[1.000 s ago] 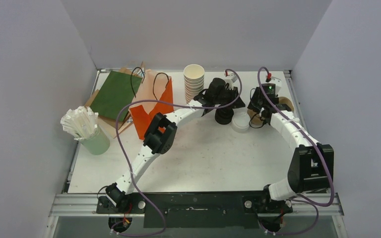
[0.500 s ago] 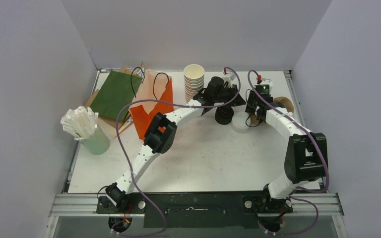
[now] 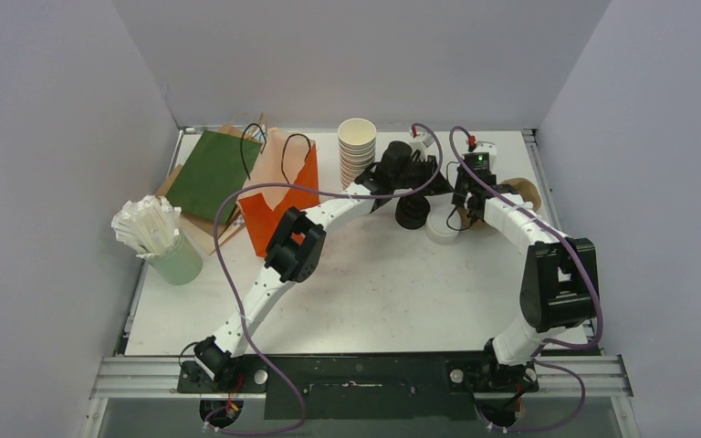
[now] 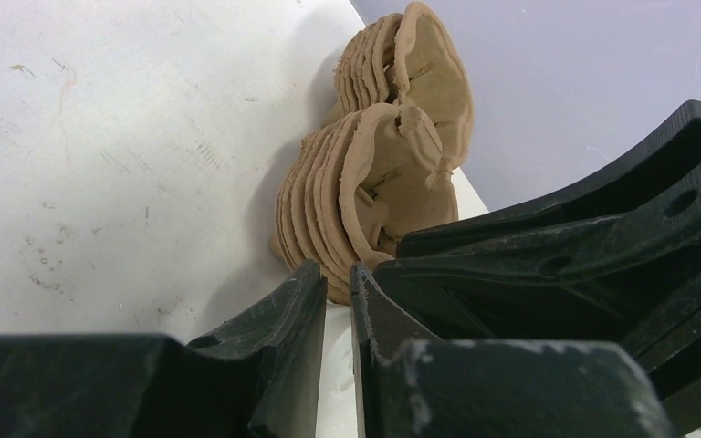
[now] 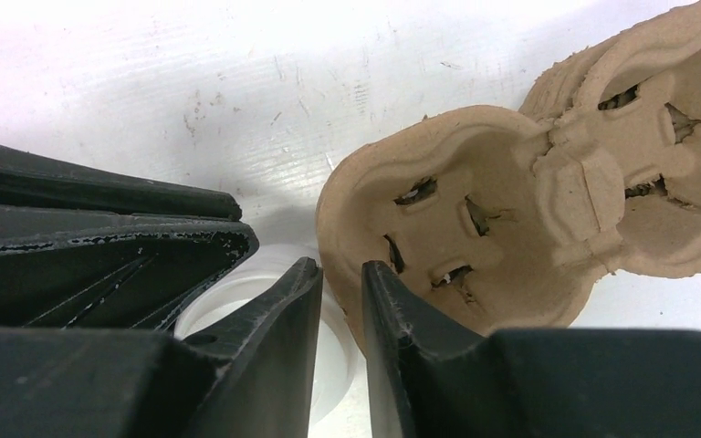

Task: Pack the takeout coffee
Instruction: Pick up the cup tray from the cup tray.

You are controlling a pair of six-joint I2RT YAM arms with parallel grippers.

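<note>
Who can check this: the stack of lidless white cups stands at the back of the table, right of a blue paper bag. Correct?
No. The paper bag is orange, not blue, as the top external view shows. The stack of white cups does stand at the back, right of it.

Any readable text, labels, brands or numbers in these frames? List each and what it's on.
None readable.
Green bag, orange bag, stack of white cups, brown pulp trays: plain surfaces, no print visible.
Straw wrappers: too small to tell whether they carry any print.
</note>
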